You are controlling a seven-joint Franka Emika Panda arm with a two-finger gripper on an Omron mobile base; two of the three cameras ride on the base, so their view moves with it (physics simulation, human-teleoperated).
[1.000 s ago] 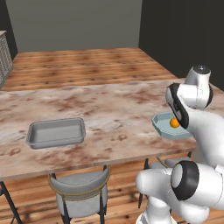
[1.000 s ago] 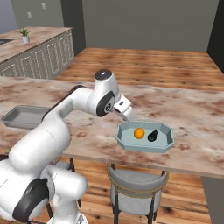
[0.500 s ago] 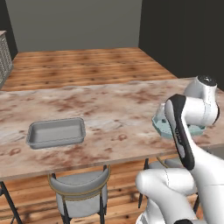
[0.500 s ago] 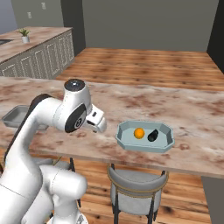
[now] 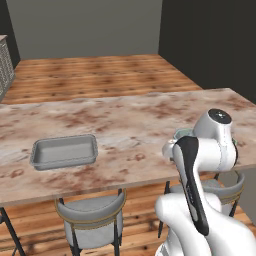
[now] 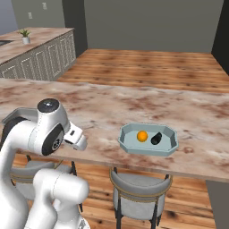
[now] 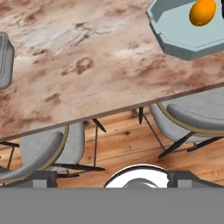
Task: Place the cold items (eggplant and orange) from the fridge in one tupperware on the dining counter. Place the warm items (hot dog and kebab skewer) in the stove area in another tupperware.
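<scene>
Orange (image 6: pixel 142 136) sits in pale tray (image 6: pixel 129 144), centre-right of right base view, beside dark lump, probably eggplant (image 6: pixel 156 138). Gripper (image 6: pixel 77 138) spread wide, empty, over counter (image 6: pixel 107 105) edge. Grey tray (image 5: pixel 64 151) at left.

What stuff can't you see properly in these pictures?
- Pale blue tupperware: left base view, mostly behind the arm.
- Orange: hand view, its top is cut by the frame edge.
- Grey tray: hand view, cut by the left edge.
- Dark item beside the orange: right base view, too small to identify.
</scene>
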